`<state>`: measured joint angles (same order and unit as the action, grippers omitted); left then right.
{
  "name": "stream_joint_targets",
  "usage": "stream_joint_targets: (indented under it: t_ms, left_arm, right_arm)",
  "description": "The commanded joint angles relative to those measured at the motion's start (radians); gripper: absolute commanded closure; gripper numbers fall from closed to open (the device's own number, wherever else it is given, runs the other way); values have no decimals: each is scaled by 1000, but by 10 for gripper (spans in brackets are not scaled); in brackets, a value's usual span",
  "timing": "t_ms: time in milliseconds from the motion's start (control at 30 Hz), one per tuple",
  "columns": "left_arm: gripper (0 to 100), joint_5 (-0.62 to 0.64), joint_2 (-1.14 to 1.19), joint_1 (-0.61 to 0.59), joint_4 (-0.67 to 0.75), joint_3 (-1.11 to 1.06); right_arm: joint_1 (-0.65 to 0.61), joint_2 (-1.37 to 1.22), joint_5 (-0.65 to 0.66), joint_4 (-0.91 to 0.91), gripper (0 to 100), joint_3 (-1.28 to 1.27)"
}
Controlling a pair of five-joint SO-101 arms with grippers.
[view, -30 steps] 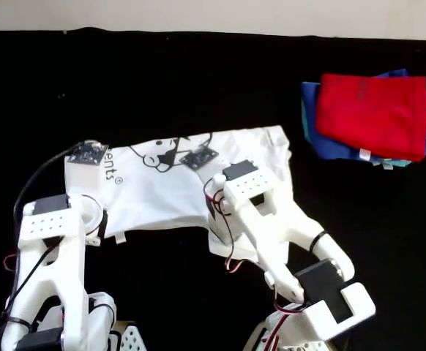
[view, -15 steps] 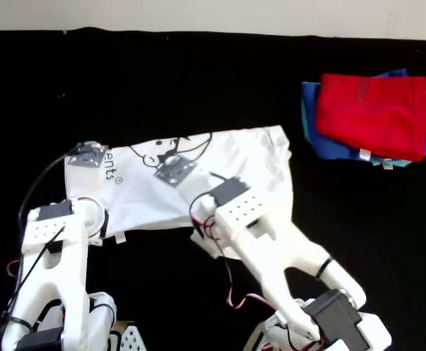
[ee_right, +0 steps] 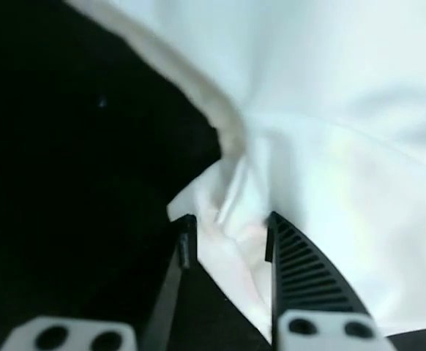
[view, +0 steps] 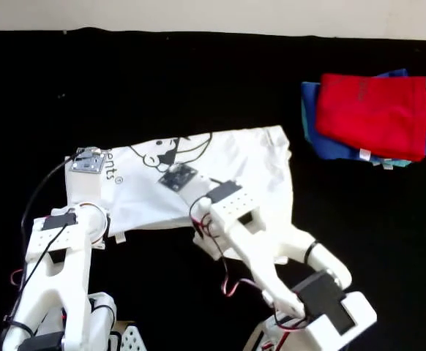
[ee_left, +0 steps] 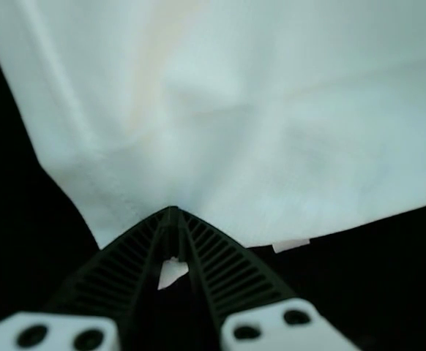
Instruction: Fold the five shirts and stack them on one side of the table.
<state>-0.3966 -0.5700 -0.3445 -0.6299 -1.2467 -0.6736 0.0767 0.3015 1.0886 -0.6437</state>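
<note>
Since 1 second ago the right arm [view: 264, 234] has drawn back toward its base, its wrist sliding off the print [view: 158, 152] toward the near hem. The left arm [view: 55, 248] has sunk a little. The shirt [view: 249, 168] and the stack [view: 370, 117] lie where they were.

The left gripper [ee_left: 170, 219] has its jaws pressed together on the shirt's hem, with a scrap of white showing between them. It grips close to the near left corner, not far from a small tab [ee_left: 290, 246] on the edge.

The right gripper [ee_right: 230, 223] has its jaws a little apart, closing on a bunched fold of the hem that fills the gap. The cloth puckers toward them.

The shirt is white with a black line print and is spread mid-table, long side across. The 2 arms reach over its near edge, the left arm at the left end and the right arm near the middle.

The stack sits at the far right of the black table [view: 198, 80], well apart from the shirt. A red shirt [view: 374, 110] is on top, a blue one [view: 312, 128] is under it, and a teal sliver [view: 390, 162] shows at the near edge.
</note>
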Motion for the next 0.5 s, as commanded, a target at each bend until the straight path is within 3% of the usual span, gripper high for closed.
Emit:
stream_joint_targets:
  t_ms: [0, 133, 467]
  left_arm:
    - [990, 8, -4, 8, 18, -2]
    - [990, 8, -4, 8, 18, -2]
    - [990, 8, -4, 8, 20, -2]
  right_arm:
    - [56, -4, 0, -1, 882, 58]
    - [102, -4, 84, -4, 995, 58]
    - [162, 101, 92, 61, 993, 58]
